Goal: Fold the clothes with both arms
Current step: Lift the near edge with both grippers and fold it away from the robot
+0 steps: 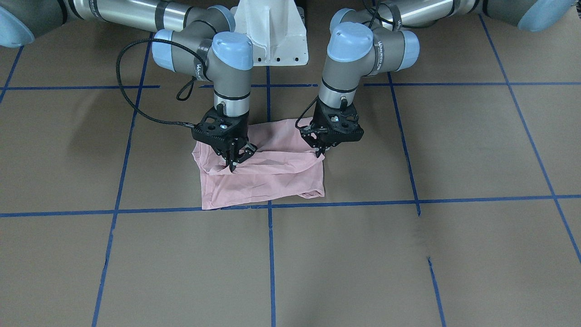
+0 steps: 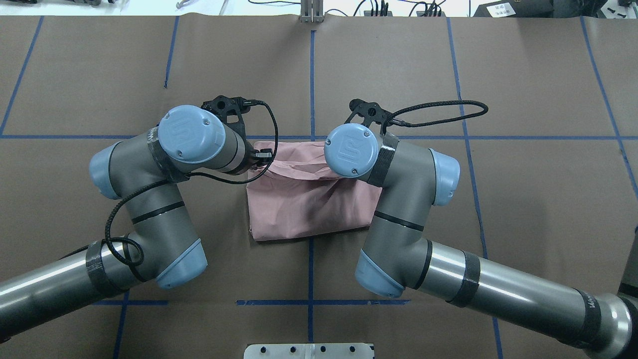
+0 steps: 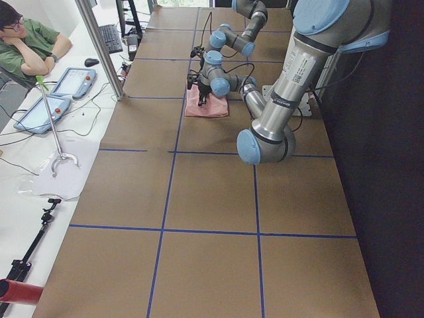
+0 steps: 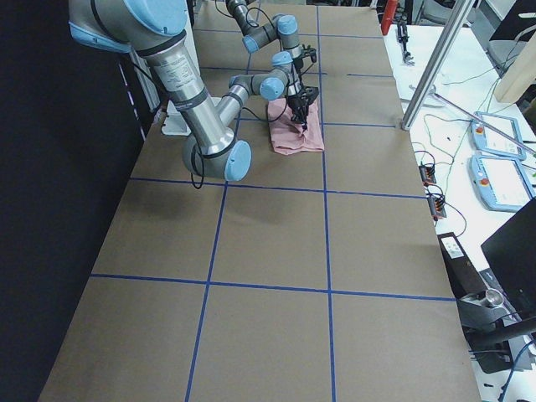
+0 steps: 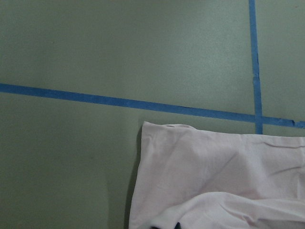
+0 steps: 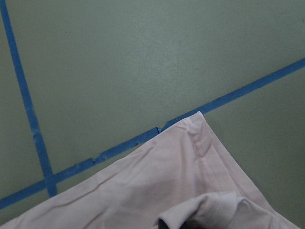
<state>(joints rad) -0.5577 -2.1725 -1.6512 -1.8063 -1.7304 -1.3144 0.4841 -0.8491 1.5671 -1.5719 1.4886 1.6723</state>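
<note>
The pale pink T-shirt [image 1: 268, 181] lies folded into a rough rectangle at the table's middle, also in the overhead view [image 2: 304, 209]. Its cartoon dog and lettering are hidden. My left gripper [image 1: 321, 152] is shut on a raised fold at the shirt's edge on its own side, seen in the overhead view [image 2: 259, 157]. My right gripper [image 1: 233, 165] is shut on a bunched fold of the shirt's top layer at the opposite side; in the overhead view its wrist hides it. Both wrist views show the shirt [image 5: 214, 167] [image 6: 157, 191] with cloth bunched at the bottom edge.
Blue tape lines [image 1: 271, 254] grid the brown table. The white pedestal [image 1: 272, 36] stands behind the shirt. A seated operator [image 3: 26, 46] and tablets [image 3: 73, 83] are at the side bench beyond a metal post [image 3: 99, 46].
</note>
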